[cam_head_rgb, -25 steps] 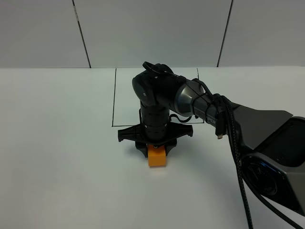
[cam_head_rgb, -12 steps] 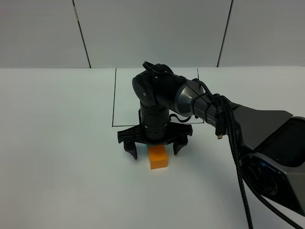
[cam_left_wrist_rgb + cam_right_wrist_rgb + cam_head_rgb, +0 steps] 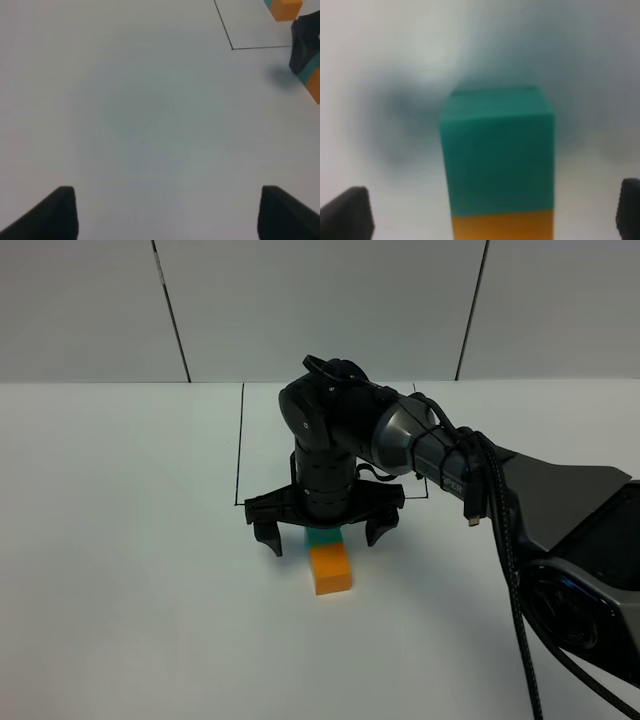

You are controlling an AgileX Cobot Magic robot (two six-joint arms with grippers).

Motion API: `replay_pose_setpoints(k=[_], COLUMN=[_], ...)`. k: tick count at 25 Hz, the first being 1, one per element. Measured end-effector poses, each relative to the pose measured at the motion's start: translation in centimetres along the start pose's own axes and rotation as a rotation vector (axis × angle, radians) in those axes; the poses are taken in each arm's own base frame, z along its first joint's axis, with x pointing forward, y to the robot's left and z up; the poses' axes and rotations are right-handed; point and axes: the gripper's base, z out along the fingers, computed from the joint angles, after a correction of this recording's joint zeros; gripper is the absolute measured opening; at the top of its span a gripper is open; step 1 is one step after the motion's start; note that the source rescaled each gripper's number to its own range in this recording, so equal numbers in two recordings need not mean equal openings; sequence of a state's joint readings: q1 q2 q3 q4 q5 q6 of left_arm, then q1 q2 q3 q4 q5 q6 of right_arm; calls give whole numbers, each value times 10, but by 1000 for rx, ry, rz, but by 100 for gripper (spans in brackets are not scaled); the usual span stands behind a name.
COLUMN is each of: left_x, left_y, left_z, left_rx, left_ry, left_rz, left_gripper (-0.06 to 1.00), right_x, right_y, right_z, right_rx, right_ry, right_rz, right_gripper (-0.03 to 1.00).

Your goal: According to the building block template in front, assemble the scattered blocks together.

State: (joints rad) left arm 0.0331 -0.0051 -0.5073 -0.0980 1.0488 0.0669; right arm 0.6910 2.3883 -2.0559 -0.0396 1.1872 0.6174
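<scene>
The scattered blocks lie joined on the white table: the orange cube in front and the teal cube touching it behind, partly under the arm. My right gripper hangs open just above them, one finger on each side, holding nothing. In the right wrist view the teal cube and orange cube sit between the fingertips. The building block template shows only in the left wrist view, inside its black outline. My left gripper is open over bare table.
The thin black outline runs across the table behind the right arm, which hides the template in the exterior high view. The right arm's cable trails toward the front right. A white panelled wall stands at the back.
The right gripper went from shut on the teal cube to wide open and rose slightly. The orange cube stays on the table, and the teal cube now shows behind it.
</scene>
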Motion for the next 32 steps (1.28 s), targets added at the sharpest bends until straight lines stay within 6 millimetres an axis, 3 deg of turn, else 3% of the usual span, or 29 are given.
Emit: replay_pose_setpoints(k=[6,12,21,28,32], left_x=[0,0,0,0,0], left_y=[0,0,0,0,0], left_z=[0,0,0,0,0], left_rx=[0,0,0,0,0], left_ry=[0,0,0,0,0], left_rz=[0,0,0,0,0], left_gripper=[66,66,66,66,66], right_x=[-5,-24,-65,-77,-77], right_y=[-10,-42,-142,-219,-231], right_z=[-16,-29,-30,-28,-39], right_rx=[8,8,10,-20,-11], right_ry=[-19,-41,-40,-31,-47], right_rz=[-72,-150,-21,52,51], right_gripper=[100,100,100,100,100])
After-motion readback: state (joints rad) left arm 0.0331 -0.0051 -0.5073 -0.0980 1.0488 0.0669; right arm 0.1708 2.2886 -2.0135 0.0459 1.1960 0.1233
